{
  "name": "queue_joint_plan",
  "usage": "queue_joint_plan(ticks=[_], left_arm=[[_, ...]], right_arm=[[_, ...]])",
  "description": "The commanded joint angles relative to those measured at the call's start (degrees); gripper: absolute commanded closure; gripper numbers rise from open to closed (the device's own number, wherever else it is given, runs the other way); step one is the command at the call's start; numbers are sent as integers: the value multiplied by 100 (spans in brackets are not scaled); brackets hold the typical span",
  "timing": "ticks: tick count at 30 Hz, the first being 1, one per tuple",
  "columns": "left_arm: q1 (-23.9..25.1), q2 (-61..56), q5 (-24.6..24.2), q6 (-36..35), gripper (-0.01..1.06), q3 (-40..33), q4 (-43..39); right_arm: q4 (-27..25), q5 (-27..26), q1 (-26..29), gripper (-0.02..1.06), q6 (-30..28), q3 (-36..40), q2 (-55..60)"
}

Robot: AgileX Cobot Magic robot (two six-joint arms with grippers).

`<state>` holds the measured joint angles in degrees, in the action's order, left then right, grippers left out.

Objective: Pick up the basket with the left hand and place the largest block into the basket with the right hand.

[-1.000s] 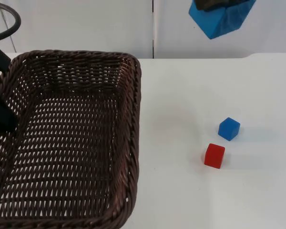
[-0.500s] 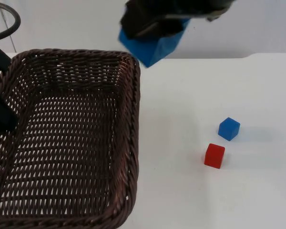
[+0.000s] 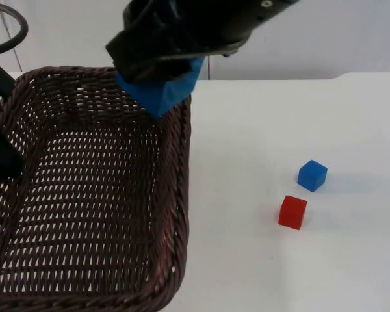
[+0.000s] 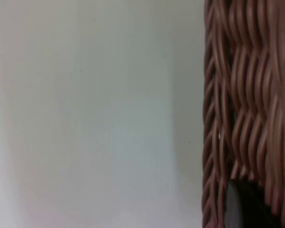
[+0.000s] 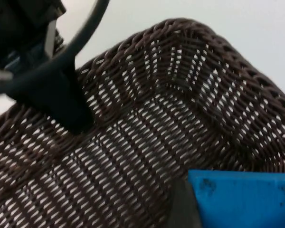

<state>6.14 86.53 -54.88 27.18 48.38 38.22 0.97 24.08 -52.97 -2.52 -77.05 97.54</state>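
— Two grippers, two jobs. What is each doing?

— My right gripper is clamped on the large blue block, at the upper middle of the top view, just above the far right corner of the wicker basket. I hold it over the rim so that, I judge, a release drops it inside and not on the table.

— And the left?

— My left gripper sits at the left edge of the frame, its jaws closed on the basket's left wall; I judge the basket is held up to offer its open mouth to the block.

— Which blocks remain outside?

— One small blue block and one small red block, close together at the right of the frame, well apart from the basket. Both are smaller, so I leave them.

— What next?

— Probably a little further over the weave, then open.
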Motion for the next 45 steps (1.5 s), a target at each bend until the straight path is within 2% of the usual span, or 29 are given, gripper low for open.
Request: queue_joint_plan(ticks=[1,16,25,27,29,30,35,36,38,45], left_arm=[[16,-87,-70,-3,105,-5,130],[16,-87,-35,-3,105,-5,130],[16,-87,-35,-3,105,-5,130],[16,-87,-35,-3,105,-5,130],[16,-87,-35,-3,105,-5,130],[16,-87,-35,-3,105,-5,130],[16,-87,-35,-3,105,-5,130],[16,-87,-35,-3,105,-5,130],[16,-87,-35,-3,105,-5,130],[16,-87,-26,-3,105,-5,130]], right_arm=[[0,80,-40,103,-31,-318,284],[-24,171,-40,103,-50,-1191,1444],[-24,60,-40,102,-50,-1205,1755],[-39,61,-40,94,-50,-1205,1767],[-39,61,-40,80,-50,-1205,1767],[-39,61,-40,80,-50,-1205,1767],[-97,61,-40,33,-50,-1205,1767],[-97,61,-40,33,-50,-1205,1767],[-97,61,-40,25,-50,-1205,1767],[-97,191,-40,24,-50,-1205,1517]])
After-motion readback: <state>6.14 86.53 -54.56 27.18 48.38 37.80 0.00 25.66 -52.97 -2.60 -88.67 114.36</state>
